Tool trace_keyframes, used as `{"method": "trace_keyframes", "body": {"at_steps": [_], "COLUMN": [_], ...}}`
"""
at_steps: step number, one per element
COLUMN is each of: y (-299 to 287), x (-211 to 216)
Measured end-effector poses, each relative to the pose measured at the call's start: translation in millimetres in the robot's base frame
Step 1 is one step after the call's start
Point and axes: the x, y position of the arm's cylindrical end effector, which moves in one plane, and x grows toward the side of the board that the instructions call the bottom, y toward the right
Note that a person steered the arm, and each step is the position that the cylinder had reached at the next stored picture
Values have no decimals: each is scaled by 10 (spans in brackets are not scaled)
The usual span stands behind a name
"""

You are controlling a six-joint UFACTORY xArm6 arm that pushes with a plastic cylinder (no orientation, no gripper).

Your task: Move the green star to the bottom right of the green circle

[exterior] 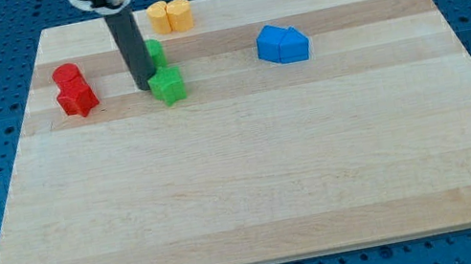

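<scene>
The green star [169,85] lies on the wooden board [252,168] near the view's top left. The green circle [154,52] sits just above it, partly hidden behind my rod. My tip [142,89] rests on the board right at the star's left side, touching or almost touching it. The star sits below the circle and slightly to its right.
A red circle [66,76] and a red star [77,100] sit together at the view's left. Two yellow blocks [170,14] lie at the top edge. Two blue blocks [282,44] lie to the right of the green ones.
</scene>
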Motion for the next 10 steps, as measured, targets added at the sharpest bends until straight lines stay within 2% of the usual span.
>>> {"method": "trace_keyframes", "body": {"at_steps": [1,2,3,7,8,9,10], "y": [6,-19,203,254,262,686,789], "x": [277,755,931,324,300,428,377]}}
